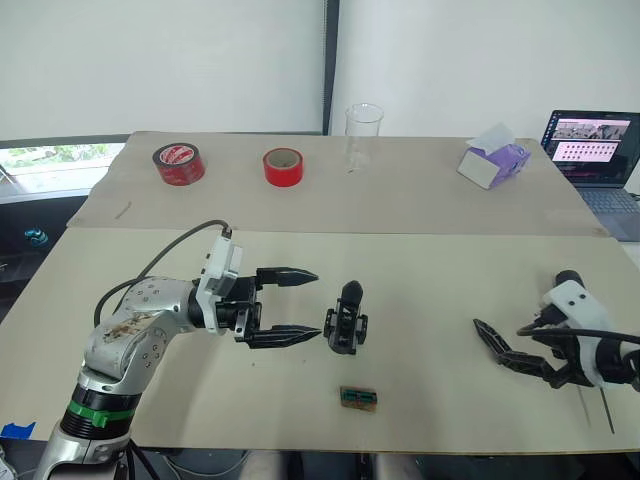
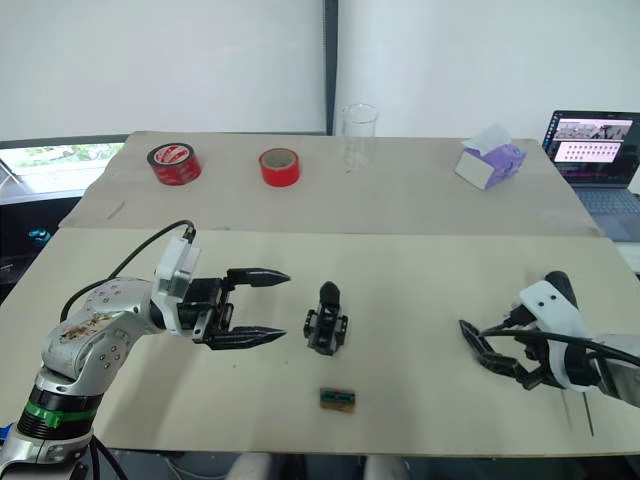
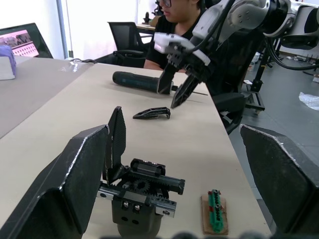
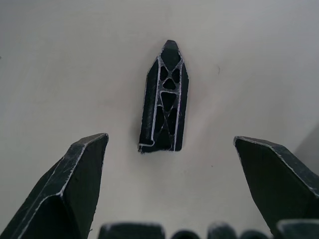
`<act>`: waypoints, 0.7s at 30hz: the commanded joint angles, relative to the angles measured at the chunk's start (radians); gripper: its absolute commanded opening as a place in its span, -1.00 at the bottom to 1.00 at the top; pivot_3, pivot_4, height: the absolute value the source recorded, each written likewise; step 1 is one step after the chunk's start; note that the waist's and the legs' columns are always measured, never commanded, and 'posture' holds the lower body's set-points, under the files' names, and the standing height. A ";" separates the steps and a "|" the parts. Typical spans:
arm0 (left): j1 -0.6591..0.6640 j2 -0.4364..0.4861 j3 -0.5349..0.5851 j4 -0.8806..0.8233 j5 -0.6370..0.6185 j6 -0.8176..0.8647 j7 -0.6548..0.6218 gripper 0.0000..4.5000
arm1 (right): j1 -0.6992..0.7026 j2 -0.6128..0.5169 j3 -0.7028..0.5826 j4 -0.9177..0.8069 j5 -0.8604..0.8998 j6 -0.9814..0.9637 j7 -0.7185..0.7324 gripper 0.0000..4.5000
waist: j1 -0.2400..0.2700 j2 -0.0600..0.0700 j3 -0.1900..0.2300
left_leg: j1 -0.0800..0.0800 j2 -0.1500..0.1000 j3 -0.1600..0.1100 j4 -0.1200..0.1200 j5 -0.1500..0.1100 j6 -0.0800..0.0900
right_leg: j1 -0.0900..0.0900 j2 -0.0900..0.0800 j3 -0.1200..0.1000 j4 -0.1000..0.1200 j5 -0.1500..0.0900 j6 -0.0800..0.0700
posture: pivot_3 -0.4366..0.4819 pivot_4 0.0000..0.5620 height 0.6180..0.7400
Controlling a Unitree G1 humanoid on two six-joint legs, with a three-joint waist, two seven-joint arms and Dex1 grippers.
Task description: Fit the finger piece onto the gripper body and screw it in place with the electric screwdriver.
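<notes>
Hovering wide open and empty, the right gripper (image 4: 169, 184) framed the slim black plastic finger piece (image 4: 164, 99); fitting and screwing were not yet begun.

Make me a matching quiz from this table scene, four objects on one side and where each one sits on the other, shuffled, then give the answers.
Objects:
1. slim black plastic finger piece
2. blocky black gripper body
3. thick black electric screwdriver
4. small green-and-brown block

Places:
A. on the table just ahead of the open left tool
B. on the table, framed between the open right tool's fingers in the right wrist view
C. near the front table edge, in front of the gripper body
D. lying on the table behind the right tool, seen from the left wrist

Pairs: 1-B, 2-A, 3-D, 4-C
</notes>
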 commanded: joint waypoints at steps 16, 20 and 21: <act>-0.003 0.014 0.000 -0.047 -0.009 -0.009 -0.023 1.00 | -0.228 0.032 0.298 0.192 -0.214 -0.055 0.123 0.16 | -0.007 -0.007 -0.004 | 0.001 0.002 0.000 0.004 0.001 -0.001 | 0.002 0.001 0.000 0.001 0.001 0.001 | -0.05 -0.47 1.00; -0.003 0.012 -0.001 -0.042 -0.007 -0.014 -0.029 1.00 | -0.236 0.034 0.316 0.194 -0.242 -0.077 0.163 -0.47 | -0.006 -0.007 -0.004 | 0.001 0.002 0.000 0.004 0.001 -0.002 | 0.001 0.001 0.000 0.001 0.001 0.000 | -0.05 -0.47 1.00; -0.005 0.011 -0.001 -0.040 -0.006 -0.015 -0.030 1.00 | -0.237 0.034 0.317 0.195 -0.247 -0.080 0.170 -0.51 | -0.006 -0.007 -0.004 | 0.001 0.002 0.000 0.004 0.002 -0.004 | 0.001 0.001 0.000 0.001 0.001 0.000 | -0.05 -0.47 1.00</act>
